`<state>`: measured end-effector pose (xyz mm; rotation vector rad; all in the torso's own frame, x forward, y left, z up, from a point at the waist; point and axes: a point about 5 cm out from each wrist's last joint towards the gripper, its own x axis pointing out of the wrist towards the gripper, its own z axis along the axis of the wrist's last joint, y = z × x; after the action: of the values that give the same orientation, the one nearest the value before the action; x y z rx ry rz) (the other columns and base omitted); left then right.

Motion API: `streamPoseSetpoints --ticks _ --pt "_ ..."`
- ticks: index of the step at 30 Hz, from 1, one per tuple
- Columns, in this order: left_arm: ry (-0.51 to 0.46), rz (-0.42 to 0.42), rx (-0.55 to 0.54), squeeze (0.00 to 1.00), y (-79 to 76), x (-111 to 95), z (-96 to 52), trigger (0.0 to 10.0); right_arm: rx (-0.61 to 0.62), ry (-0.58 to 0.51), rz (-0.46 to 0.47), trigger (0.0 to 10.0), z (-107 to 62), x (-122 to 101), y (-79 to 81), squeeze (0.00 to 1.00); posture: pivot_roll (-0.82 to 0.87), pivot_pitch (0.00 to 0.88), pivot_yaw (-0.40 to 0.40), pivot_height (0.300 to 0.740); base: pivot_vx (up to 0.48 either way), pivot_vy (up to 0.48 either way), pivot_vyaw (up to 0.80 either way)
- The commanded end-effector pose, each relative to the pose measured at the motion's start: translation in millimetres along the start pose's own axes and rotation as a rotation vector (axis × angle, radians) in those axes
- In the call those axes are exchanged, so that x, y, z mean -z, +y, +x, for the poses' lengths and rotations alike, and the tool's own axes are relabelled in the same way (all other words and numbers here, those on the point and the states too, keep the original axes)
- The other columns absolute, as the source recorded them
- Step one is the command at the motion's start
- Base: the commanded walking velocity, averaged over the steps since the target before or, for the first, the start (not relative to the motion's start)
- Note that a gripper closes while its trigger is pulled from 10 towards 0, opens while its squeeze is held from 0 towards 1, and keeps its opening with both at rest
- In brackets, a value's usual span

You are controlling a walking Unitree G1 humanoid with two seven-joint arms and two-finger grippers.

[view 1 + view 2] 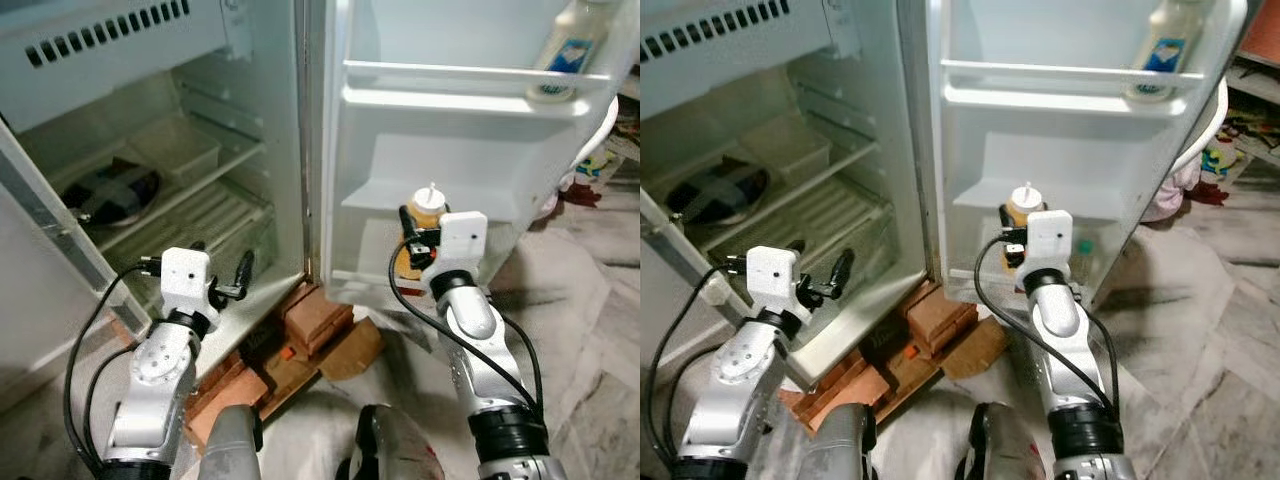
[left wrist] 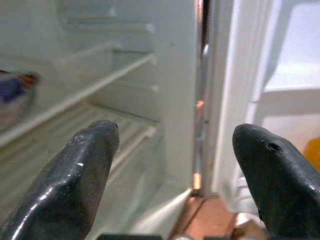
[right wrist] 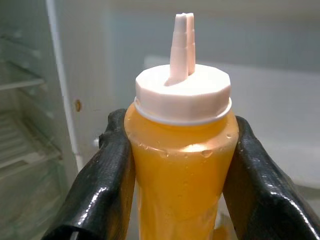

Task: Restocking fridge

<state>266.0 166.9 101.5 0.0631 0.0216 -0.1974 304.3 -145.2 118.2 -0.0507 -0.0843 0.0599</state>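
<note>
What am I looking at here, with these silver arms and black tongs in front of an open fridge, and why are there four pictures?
This is a humanoid robot restocking a fridge. The two wide pictures come from a stereo camera on its head, looking down at its own arms. The two close-ups come from cameras on its wrists, each looking along that arm's two black fingers.

The right gripper is shut on an orange sauce bottle with a white nozzle cap, held upright near the lower part of the open fridge door. The left gripper is open and holds nothing, pointing toward the fridge shelves.

A pale bottle stands in the door's top rack. A dark bundle lies on a shelf inside. Bricks lie under the fridge's front corner.
</note>
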Motion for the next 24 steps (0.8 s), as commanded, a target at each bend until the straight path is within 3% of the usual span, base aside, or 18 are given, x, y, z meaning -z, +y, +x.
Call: streamPoseSetpoints --ticks 1,5,14,24 --pt "0.0 0.011 0.013 0.0 2.7 0 2.2 10.0 -0.001 -0.042 -0.001 10.0 -0.4 -8 1.9 0.0 0.1 0.04 0.027 0.636 0.0 0.0 0.0" --pt "-0.009 0.008 0.015 0.0 3.1 -1 2.8 10.0 -0.01 -0.038 -0.006 10.0 -2.1 -7 2.5 0.0 0.09 0.045 0.019 0.636 0.0 0.0 0.0" --pt "0.004 -0.021 -0.012 0.0 2.5 6 0.5 10.0 -0.065 -0.039 -0.027 10.0 1.5 -10 8.2 0.0 0.09 0.067 -0.027 0.636 0.388 0.0 0.0" --pt "-0.003 -0.025 -0.005 0.0 -1.4 6 -3.3 10.0 -0.108 -0.045 -0.023 10.0 4.2 -12 20.1 0.0 0.09 0.075 -0.047 0.636 0.362 -0.304 0.0"
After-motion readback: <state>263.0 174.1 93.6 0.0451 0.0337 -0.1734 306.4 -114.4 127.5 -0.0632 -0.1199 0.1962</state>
